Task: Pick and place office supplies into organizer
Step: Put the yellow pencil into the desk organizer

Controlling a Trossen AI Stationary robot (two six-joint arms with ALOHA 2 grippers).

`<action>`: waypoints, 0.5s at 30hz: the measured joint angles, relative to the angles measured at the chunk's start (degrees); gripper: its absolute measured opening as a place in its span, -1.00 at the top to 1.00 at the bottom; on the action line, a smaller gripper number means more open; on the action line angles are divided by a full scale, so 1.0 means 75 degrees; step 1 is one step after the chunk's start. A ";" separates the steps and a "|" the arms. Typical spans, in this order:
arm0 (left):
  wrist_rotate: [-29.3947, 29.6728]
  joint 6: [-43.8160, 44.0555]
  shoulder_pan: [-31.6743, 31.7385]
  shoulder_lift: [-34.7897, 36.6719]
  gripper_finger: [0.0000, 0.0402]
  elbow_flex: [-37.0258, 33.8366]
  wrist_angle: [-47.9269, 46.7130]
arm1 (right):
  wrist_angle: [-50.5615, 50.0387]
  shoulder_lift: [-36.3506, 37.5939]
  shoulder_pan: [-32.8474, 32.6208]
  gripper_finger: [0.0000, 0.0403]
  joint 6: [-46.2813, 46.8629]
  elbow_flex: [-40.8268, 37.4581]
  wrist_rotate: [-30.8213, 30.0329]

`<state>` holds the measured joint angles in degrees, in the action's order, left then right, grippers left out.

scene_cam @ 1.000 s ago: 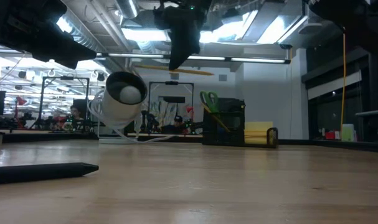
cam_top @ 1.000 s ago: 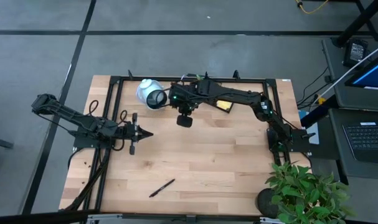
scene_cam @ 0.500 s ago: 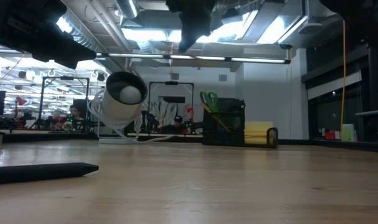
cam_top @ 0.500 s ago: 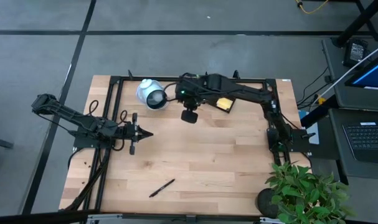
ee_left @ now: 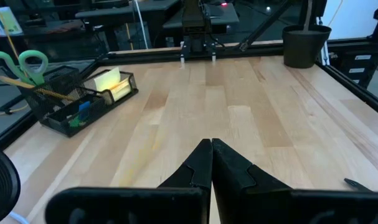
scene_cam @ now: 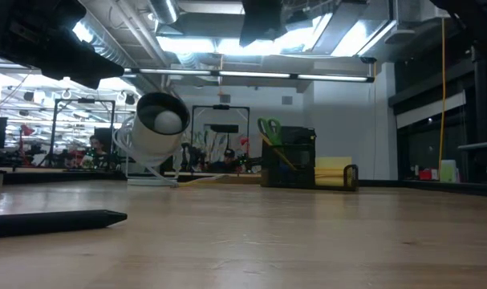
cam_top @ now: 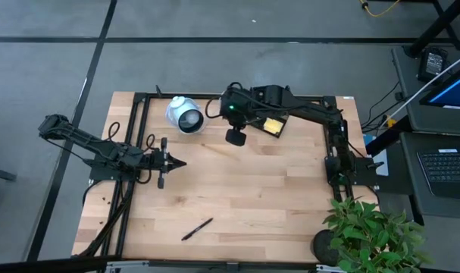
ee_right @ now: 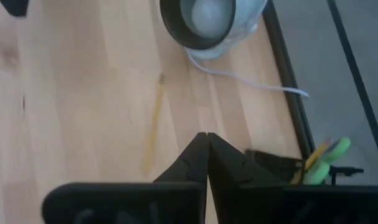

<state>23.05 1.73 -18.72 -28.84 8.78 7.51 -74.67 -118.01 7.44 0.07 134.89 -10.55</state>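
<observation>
The black mesh organizer (ee_left: 70,102) stands at the table's far right. In it are green-handled scissors (ee_left: 17,62), upright, and a yellow sticky pad (ee_left: 111,81). In the high view my right arm covers most of the organizer (cam_top: 273,126). My right gripper (cam_top: 233,138) hangs shut and empty above the table, left of the organizer. Below it a wooden pencil (ee_right: 152,134) lies flat on the table, near the white round device (ee_right: 207,22). A black pen (cam_top: 197,228) lies near the near edge. My left gripper (cam_top: 173,162) rests shut at the table's left.
The white round device (cam_top: 184,115) sits at the far edge with its white cable (ee_right: 251,81) trailing toward the organizer. A potted plant (cam_top: 370,235) stands at the near right corner. A black frame rail (cam_top: 237,97) runs along the far edge.
My right gripper has risen and moved toward the table's right and far edge, closer to the organizer. A second ago a pencil lay level across its fingers in the low view; now the fingers are empty and a pencil lies on the table.
</observation>
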 joint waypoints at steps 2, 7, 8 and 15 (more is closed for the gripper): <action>0.0000 0.0026 0.0000 -0.0003 0.99 0.0000 0.0008 | -0.0172 0.0005 0.0000 0.96 -0.0006 0.0000 -0.0003; 0.0148 0.0251 0.0062 -0.0004 0.99 -0.0001 0.0114 | -0.0227 0.0031 0.0000 0.95 0.0079 -0.0012 -0.0012; 0.0217 0.0174 0.0106 -0.0037 0.99 0.0000 0.0115 | -0.0160 0.0046 0.0000 0.95 0.0080 -0.0057 -0.0012; 0.0298 0.0006 0.0746 -0.0859 0.99 0.0732 -0.1278 | 0.0866 0.0177 -0.0023 0.95 0.0010 -0.1240 -0.0045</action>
<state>25.28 1.78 -13.12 -35.28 14.26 -2.08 -68.17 -116.68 7.27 0.14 125.59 -10.89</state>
